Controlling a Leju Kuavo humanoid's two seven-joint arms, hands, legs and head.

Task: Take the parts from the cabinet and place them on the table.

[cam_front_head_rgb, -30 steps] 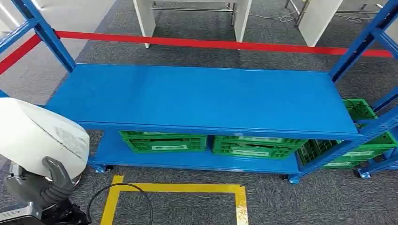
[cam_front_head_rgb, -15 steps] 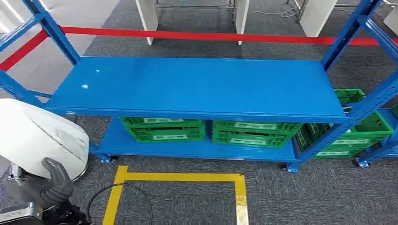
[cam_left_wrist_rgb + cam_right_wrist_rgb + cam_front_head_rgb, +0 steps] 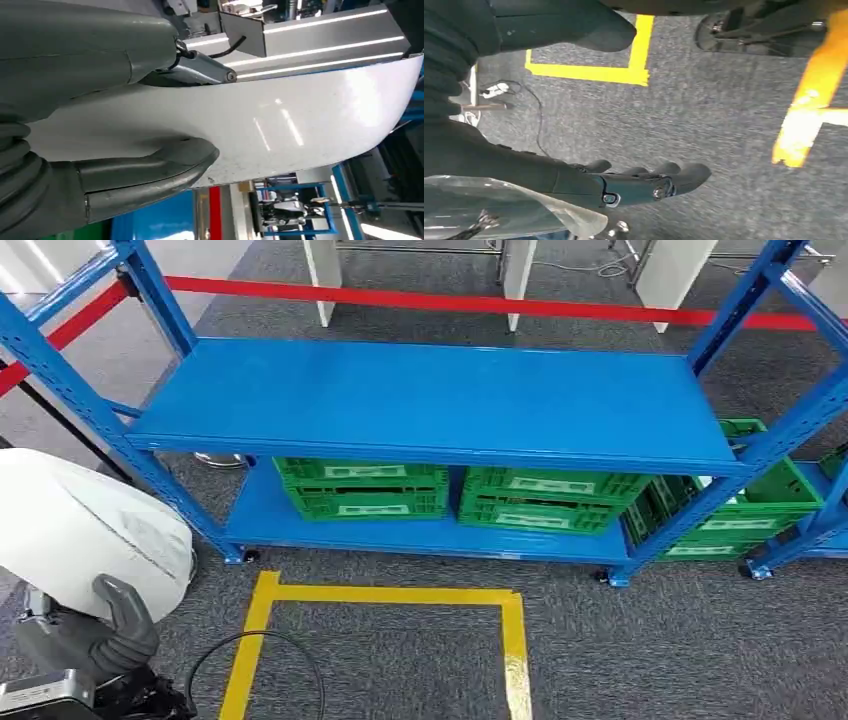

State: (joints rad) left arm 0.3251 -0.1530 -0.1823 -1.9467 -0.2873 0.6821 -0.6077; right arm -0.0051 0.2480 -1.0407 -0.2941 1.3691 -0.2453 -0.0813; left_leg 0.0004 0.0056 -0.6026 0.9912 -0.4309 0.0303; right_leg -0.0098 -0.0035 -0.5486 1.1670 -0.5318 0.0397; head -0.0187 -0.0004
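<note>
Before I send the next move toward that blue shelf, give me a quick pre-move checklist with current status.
1. Left hand grips the white part: ok.
2. Right hand free, fingers apart above the carpet: ok.
3. Top shelf bare enough to take the part: ok.
4. Yellow floor marking ahead, between robot and shelf: ok.
5. Black cable hanging in front of the head camera: ok, robot's own.
6. Green crates holding more parts: cannot tell.

Large white curved part (image 3: 80,530) (glossy shell) gripped low at left.
</note>
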